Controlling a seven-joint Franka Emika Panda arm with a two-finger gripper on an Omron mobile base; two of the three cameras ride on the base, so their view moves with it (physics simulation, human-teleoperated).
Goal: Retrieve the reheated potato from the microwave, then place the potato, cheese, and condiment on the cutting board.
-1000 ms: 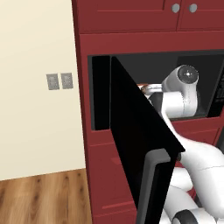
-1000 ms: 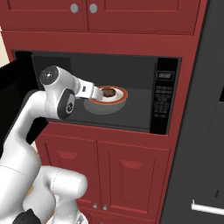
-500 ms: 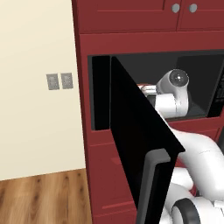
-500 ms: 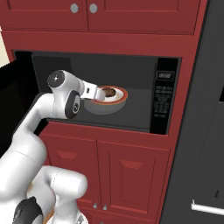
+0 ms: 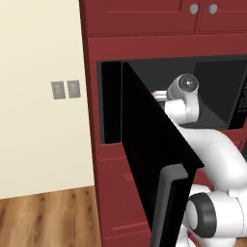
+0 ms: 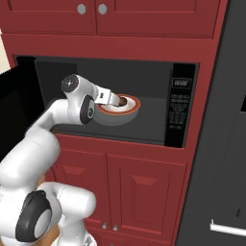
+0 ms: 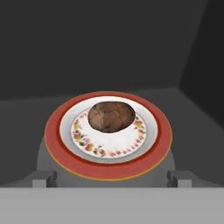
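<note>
The microwave (image 6: 180, 111) stands open, its black door (image 5: 149, 159) swung out to the left. Inside, the brown potato (image 7: 111, 116) (image 6: 124, 101) lies on a flowered white plate with a red rim (image 7: 57, 148) (image 6: 133, 108), set on a grey turntable. My gripper (image 7: 111, 179) (image 6: 117, 100) reaches into the cavity, level with the plate's near edge. It is open, with one fingertip (image 7: 43, 178) on each side of the plate and nothing between them. In the left base view my hand (image 5: 159, 95) is partly hidden behind the door. Cheese, condiment and cutting board are out of view.
Dark red cabinets (image 6: 144, 187) frame the microwave above and below. The control panel (image 6: 178, 103) sits on the right of the cavity. A tall black appliance (image 6: 226, 144) stands at the right. A cream wall with two switch plates (image 5: 65, 89) is at the left.
My arm has pushed deeper into the microwave, bringing the hand right up to the plate and potato. The jaws have stayed open.
</note>
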